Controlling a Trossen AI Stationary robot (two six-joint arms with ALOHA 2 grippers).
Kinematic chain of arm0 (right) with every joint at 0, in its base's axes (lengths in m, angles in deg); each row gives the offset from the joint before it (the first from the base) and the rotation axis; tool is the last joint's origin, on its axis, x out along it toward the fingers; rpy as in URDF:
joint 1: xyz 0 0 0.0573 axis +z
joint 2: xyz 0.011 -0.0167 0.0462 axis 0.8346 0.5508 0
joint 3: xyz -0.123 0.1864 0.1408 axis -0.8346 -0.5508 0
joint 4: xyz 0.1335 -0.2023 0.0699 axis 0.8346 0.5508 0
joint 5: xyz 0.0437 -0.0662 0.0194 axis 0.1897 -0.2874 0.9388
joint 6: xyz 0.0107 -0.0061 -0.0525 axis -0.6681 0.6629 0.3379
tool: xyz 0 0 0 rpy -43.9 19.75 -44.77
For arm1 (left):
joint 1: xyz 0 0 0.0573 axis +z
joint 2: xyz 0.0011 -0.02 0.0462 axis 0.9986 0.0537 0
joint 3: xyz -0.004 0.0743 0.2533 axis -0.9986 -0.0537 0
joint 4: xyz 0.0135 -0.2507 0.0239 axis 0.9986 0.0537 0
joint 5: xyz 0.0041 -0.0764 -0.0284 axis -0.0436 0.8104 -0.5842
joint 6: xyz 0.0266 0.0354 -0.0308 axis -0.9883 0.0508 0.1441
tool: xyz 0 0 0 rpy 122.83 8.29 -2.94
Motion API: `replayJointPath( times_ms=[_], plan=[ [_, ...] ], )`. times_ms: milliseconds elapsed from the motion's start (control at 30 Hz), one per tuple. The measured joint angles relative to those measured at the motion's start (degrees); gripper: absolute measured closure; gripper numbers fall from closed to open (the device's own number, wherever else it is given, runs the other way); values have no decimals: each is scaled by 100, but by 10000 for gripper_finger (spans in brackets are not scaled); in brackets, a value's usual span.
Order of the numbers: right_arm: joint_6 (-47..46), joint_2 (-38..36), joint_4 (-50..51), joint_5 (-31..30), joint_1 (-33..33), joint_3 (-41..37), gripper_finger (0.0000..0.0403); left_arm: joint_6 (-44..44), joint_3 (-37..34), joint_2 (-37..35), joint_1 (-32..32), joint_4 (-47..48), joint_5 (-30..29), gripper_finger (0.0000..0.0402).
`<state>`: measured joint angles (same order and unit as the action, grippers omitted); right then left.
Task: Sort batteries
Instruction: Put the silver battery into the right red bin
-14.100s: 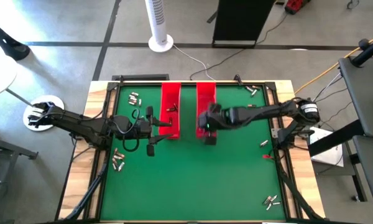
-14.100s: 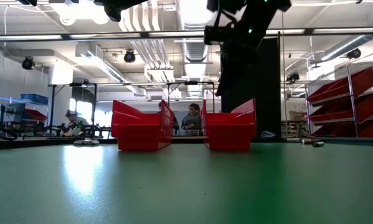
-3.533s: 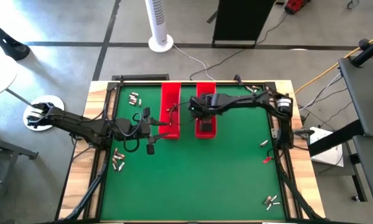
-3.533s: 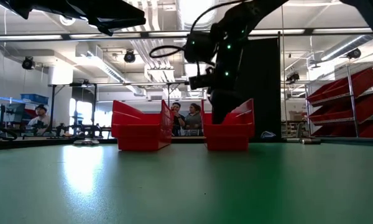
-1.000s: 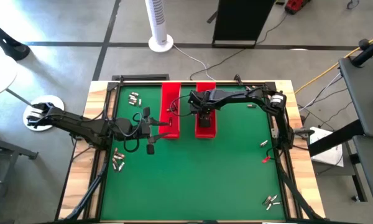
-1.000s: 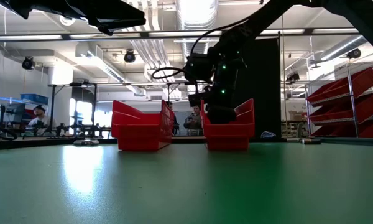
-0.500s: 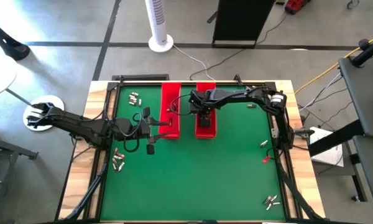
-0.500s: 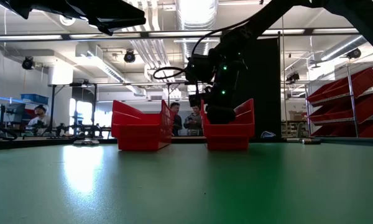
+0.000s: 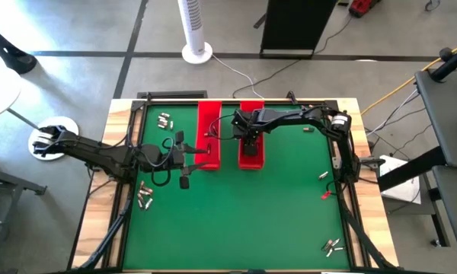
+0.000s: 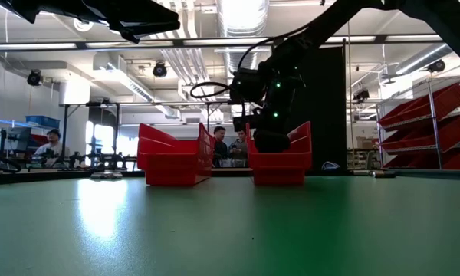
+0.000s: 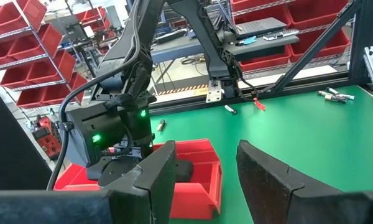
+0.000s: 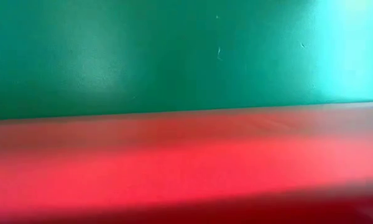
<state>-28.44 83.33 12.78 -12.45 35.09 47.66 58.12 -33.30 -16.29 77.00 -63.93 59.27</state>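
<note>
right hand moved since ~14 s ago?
Yes. The right hand has shifted toward the table's far edge and now sits low inside the right red tray, no longer past its near end.

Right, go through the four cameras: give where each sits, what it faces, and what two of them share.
High view: above the table, looking straight down; both arms show, the left gripper beside the left red tray, the right gripper over the right red tray.
Low view: at table-top height, looking across to the right red tray; the right arm dips in.
Left wrist view: past its own open jaws toward the right arm.
Right wrist view: close on red plastic; no fingers show.
Shared: high and low views both show both trays.
</note>
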Motion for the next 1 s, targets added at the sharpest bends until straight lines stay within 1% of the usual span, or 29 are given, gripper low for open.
replayJointPath(
  times_ms=[1000],
  plan=[
    [-184, -2, -4, 9, -10, 0, 367, 1, 0, 0, 1, 2, 1, 252]
  ],
)
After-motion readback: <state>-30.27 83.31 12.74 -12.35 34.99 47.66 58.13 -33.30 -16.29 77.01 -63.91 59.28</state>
